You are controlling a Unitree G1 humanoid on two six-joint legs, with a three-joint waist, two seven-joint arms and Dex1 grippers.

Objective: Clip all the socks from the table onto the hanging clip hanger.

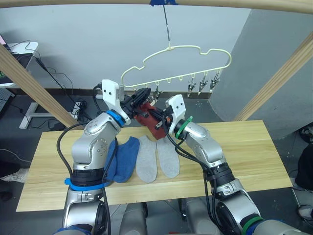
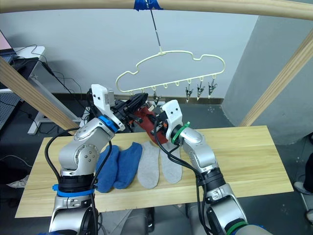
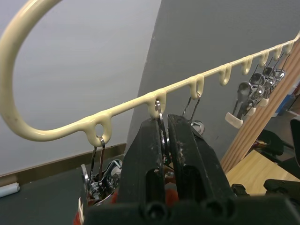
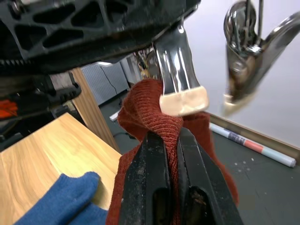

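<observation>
The pale-yellow clip hanger (image 1: 176,49) hangs from a wooden pole above the table (image 1: 244,147). At its left end my left gripper (image 3: 161,119) is shut on a metal clip (image 4: 180,70), squeezing its handles. Just below, my right gripper (image 4: 171,136) is shut on a brick-red sock (image 1: 145,117) and holds its top edge against that clip's pale pad. Two blue socks (image 1: 124,159) and two light grey socks (image 1: 157,159) lie side by side on the table under both arms.
Three free clips (image 1: 203,85) hang at the hanger's right end. Slanted wooden posts (image 1: 29,83) stand at the table's left and right, with the pole (image 1: 234,4) across the top. Bare tabletop extends to the right.
</observation>
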